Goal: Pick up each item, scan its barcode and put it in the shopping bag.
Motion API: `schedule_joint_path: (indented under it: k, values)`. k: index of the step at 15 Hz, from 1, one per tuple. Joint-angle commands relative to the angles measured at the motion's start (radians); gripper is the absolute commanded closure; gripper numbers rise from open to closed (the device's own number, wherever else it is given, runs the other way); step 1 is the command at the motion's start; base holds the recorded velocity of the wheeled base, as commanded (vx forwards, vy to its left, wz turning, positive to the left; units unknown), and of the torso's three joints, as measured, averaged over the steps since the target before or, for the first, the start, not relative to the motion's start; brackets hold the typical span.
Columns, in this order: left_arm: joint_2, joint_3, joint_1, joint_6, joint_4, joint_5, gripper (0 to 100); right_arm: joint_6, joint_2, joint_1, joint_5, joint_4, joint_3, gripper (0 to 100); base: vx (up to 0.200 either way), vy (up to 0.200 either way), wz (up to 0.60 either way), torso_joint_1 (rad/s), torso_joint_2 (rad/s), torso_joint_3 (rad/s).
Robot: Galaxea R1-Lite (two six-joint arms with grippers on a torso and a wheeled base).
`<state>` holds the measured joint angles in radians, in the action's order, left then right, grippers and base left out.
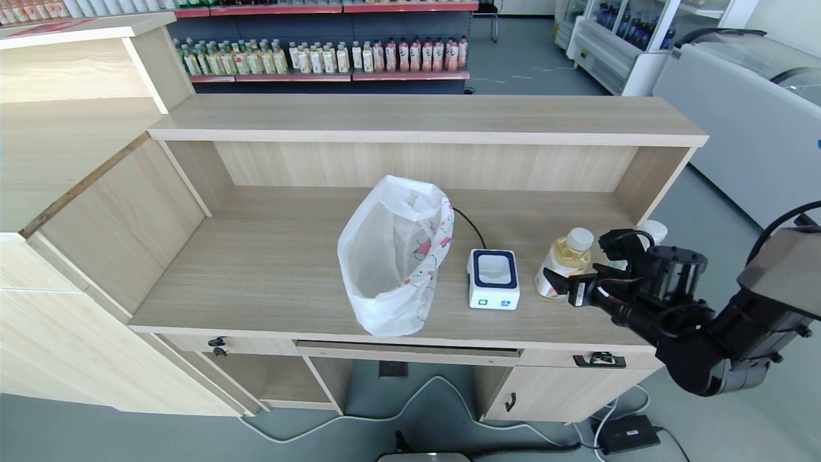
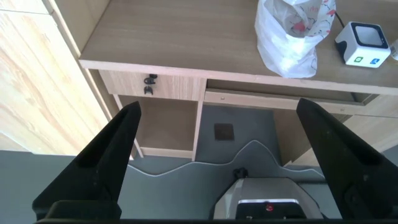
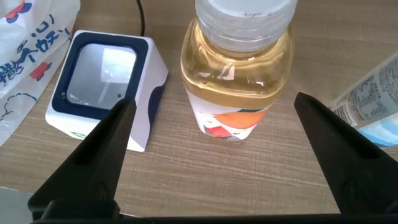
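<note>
In the head view we saw little but the white cap of a second bottle point(image 1: 655, 229), at 2 o'clock from the tea bottle point(image 1: 564, 263); the right gripper point(image 1: 593, 269) hid the rest of it. The cable point(image 1: 473, 231) of the scanner point(image 1: 493, 278) ran toward 11 o'clock and vanished behind the shopping bag point(image 1: 397, 256)

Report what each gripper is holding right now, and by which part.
Nothing is held. The right gripper is open facing the yellow drink bottle, gaps on both sides; the left gripper hangs open high before the counter.
</note>
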<state>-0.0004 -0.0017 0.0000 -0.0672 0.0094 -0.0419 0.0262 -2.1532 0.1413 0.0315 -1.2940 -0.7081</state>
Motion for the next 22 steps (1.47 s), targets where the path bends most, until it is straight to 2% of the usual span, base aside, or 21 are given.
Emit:
schedule_joint_path:
  k: [1, 22]
  values:
    - [0.000, 0.000, 0.000, 0.000, 0.000, 0.000, 0, -0.002, -0.039, 0.001, 0.001, -0.001, -0.033, 0, 0.000, 0.000, 0.00, 0.000, 0.00, 0.000]
    - [0.000, 0.000, 0.000, 0.000, 0.000, -0.001, 0, 0.001, -0.235, 0.004, -0.018, -0.010, -0.303, 0, 0.000, 0.000, 0.00, 0.000, 0.00, 0.000]
